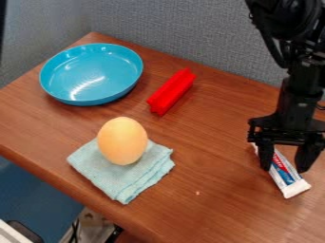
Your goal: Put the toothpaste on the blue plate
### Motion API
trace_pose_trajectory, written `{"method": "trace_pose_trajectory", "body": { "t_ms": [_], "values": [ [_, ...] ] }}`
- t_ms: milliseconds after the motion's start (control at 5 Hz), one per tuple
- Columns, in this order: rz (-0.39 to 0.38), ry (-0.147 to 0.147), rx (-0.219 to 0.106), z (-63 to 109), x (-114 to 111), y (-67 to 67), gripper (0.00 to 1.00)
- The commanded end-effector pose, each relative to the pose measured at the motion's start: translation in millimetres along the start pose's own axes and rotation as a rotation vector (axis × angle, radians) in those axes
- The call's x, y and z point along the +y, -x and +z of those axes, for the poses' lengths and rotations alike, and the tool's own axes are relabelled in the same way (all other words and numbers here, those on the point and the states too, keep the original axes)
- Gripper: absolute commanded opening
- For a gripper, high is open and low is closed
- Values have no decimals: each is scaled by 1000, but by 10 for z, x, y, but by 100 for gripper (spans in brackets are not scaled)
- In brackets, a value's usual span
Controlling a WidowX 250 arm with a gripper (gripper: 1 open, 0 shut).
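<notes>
Toothpaste [287, 172] lies far right of blue plate [91, 74], likely light, flat, squashy; wide-open pincer [287, 163] straddles it—grip mid-tube across its width.

A robot gripper [286, 158] straddles the toothpaste [284, 171], jaws apart, at right; the blue plate [90, 74] sits far left.

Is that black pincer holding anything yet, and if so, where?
Nothing is held. The pincer stands open, its fingers down on either side of the toothpaste, which lies flat on the table.
</notes>
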State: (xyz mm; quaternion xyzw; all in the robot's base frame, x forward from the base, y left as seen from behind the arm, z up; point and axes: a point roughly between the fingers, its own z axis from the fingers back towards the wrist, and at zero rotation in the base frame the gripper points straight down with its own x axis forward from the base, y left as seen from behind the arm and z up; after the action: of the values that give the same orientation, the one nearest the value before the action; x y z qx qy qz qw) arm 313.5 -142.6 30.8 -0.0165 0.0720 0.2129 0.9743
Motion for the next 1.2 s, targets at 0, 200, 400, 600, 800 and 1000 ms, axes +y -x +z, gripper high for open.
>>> {"method": "trace_pose_trajectory", "body": {
  "t_ms": [0, 200, 400, 600, 800, 1000],
  "values": [
    [-9, 35, -24, 126, -100, -5, 100],
    [-1, 32, -22, 122, -96, -10, 100],
    [7, 30, -20, 119, -92, -14, 100],
    [16, 28, -19, 114, -90, -20, 100],
    [24, 28, -18, 117, -87, -27, 100],
    [32, 27, -17, 117, -82, -33, 100]
  ]
}}
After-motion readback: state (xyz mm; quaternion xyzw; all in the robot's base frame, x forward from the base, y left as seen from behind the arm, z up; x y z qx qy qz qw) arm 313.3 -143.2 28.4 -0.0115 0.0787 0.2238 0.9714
